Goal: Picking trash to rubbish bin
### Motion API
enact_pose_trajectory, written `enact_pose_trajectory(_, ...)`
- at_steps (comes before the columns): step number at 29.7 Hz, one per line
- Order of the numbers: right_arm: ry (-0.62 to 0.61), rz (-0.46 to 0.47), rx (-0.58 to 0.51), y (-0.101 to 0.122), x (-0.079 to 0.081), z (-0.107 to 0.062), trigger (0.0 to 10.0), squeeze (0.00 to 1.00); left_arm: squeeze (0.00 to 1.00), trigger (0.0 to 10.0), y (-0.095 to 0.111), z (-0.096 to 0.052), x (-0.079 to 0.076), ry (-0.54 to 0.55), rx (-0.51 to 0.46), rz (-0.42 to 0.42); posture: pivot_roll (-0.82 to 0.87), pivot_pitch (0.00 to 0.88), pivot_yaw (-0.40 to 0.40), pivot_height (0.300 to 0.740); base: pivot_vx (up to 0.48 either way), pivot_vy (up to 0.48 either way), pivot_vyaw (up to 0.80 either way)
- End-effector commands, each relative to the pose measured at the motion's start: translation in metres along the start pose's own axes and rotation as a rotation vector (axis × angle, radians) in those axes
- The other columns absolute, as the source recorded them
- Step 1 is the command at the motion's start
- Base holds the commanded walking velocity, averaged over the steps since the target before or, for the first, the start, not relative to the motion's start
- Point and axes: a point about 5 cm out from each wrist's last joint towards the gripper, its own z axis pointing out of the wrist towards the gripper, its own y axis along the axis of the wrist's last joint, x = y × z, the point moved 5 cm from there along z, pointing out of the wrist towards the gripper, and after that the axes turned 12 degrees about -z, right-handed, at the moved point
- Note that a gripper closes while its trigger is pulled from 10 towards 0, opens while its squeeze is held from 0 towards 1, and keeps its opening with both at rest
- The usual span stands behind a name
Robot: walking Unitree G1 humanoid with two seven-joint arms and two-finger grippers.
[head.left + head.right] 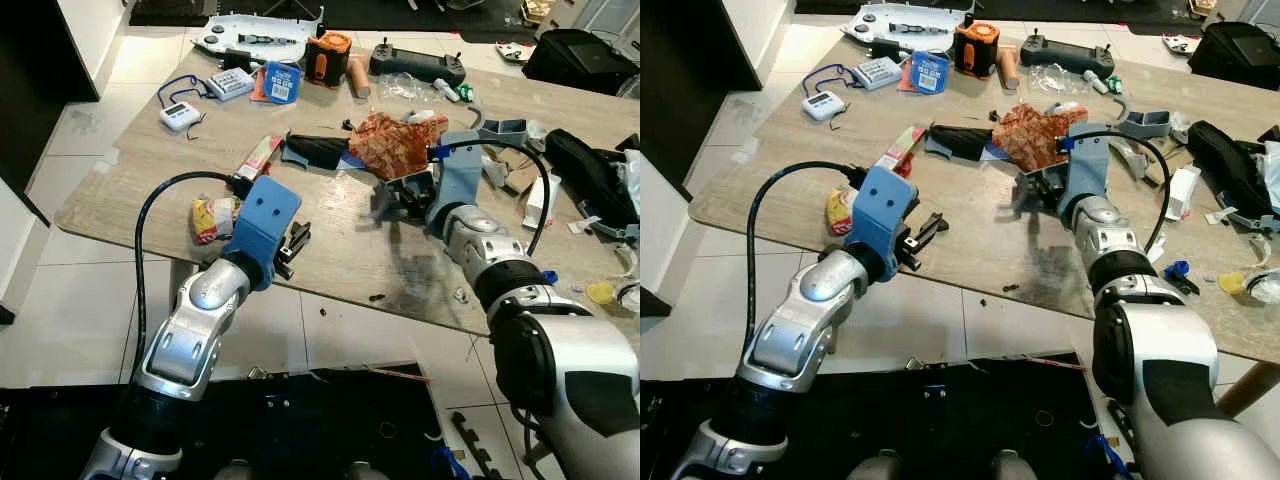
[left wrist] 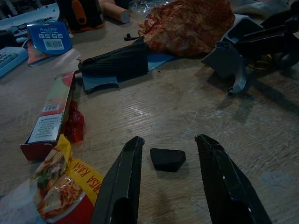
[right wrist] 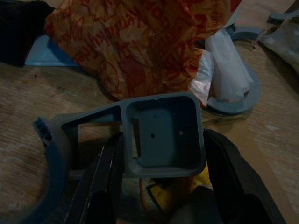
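My left gripper (image 1: 297, 241) hovers open over the table's near edge, its fingers (image 2: 126, 177) on either side of a small black scrap (image 2: 167, 158) on the wood. Beside it lie a yellow-red snack packet (image 1: 212, 218) and a red carton (image 1: 258, 156). My right gripper (image 1: 397, 196) is at mid-table, shut on a grey plastic bracket (image 3: 161, 133). Just beyond the bracket sits a crumpled orange-red wrapper (image 1: 395, 143), with a black-and-blue pouch (image 1: 318, 152) to its left.
The far half of the wooden table (image 1: 340, 260) holds a black controller (image 1: 416, 64), an orange device (image 1: 328, 56), a blue pack (image 1: 281, 81) and a white timer (image 1: 180, 116). Black bags (image 1: 590, 175) and clutter crowd the right end. Tiled floor lies below the near edge.
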Motion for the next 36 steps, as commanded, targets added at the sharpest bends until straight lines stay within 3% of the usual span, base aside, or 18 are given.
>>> enact_pose_trajectory(1, 0.021, 0.01, 0.074, -0.026, 0.008, -0.002, 0.0, 0.0, 0.0, 10.0, -0.004, -0.001, -0.004, -0.005, 0.012, 0.0, 0.2, 0.262, -0.041, 0.74, 0.0, 0.0, 0.0)
enact_pose_trajectory(12, -0.046, 0.073, 0.049, -0.022, -0.007, -0.003, 0.0, 0.0, 0.0, 10.0, -0.002, 0.002, 0.002, 0.017, 0.001, 0.004, 0.2, 0.238, -0.042, 0.74, 0.0, 0.0, 0.0)
enact_pose_trajectory(14, -0.035, 0.155, -0.055, 0.007, -0.01, -0.001, 0.0, 0.0, 0.0, 10.0, 0.003, 0.003, 0.009, 0.047, -0.021, 0.012, 0.19, 0.219, -0.045, 0.74, 0.0, 0.0, 0.0)
enact_pose_trajectory(17, -0.029, 0.193, -0.096, 0.019, -0.011, 0.0, 0.0, 0.0, 0.0, 10.0, 0.004, 0.003, 0.013, 0.063, -0.03, 0.007, 0.19, 0.211, -0.048, 0.74, 0.0, 0.0, 0.0)
enact_pose_trajectory(18, -0.031, 0.253, -0.194, 0.046, -0.018, -0.002, 0.0, 0.0, 0.0, 10.0, 0.006, -0.002, 0.024, 0.13, -0.053, -0.032, 0.17, 0.194, -0.051, 0.74, 0.0, 0.0, 0.0)
enact_pose_trajectory(19, -0.038, 0.263, -0.247, 0.058, -0.021, -0.003, 0.0, 0.0, 0.0, 10.0, 0.004, -0.006, 0.033, 0.186, -0.059, -0.064, 0.14, 0.179, -0.052, 0.74, 0.0, 0.0, 0.0)
enact_pose_trajectory(21, -0.038, 0.263, -0.247, 0.058, -0.021, -0.003, 0.0, 0.0, 0.0, 10.0, 0.004, -0.006, 0.033, 0.186, -0.059, -0.064, 0.14, 0.179, -0.052, 0.74, 0.0, 0.0, 0.0)
enact_pose_trajectory(23, -0.053, 0.27, -0.312, 0.069, -0.025, -0.006, 0.0, 0.0, 0.0, 10.0, -0.005, -0.014, 0.048, 0.282, -0.046, -0.11, 0.13, 0.169, -0.05, 0.74, 0.0, 0.0, 0.0)
enact_pose_trajectory(26, -0.121, 0.251, -0.442, 0.07, -0.027, -0.02, 0.0, 0.0, 0.0, 10.0, -0.026, -0.031, 0.069, 0.473, -0.019, -0.213, 0.11, 0.155, -0.049, 0.74, 0.0, 0.0, 0.0)
enact_pose_trajectory(28, -0.178, 0.228, -0.486, 0.069, -0.03, -0.029, 0.0, 0.0, 0.0, 10.0, -0.031, -0.034, 0.072, 0.519, -0.018, -0.25, 0.11, 0.155, -0.049, 0.74, 0.0, 0.0, 0.0)
enact_pose_trajectory(36, -0.267, 0.286, -0.564, 0.06, -0.023, -0.052, 0.0, 0.0, 0.0, 10.0, -0.031, -0.027, 0.065, 0.532, -0.025, -0.268, 0.09, 0.138, -0.05, 0.74, 0.0, 0.0, 0.0)
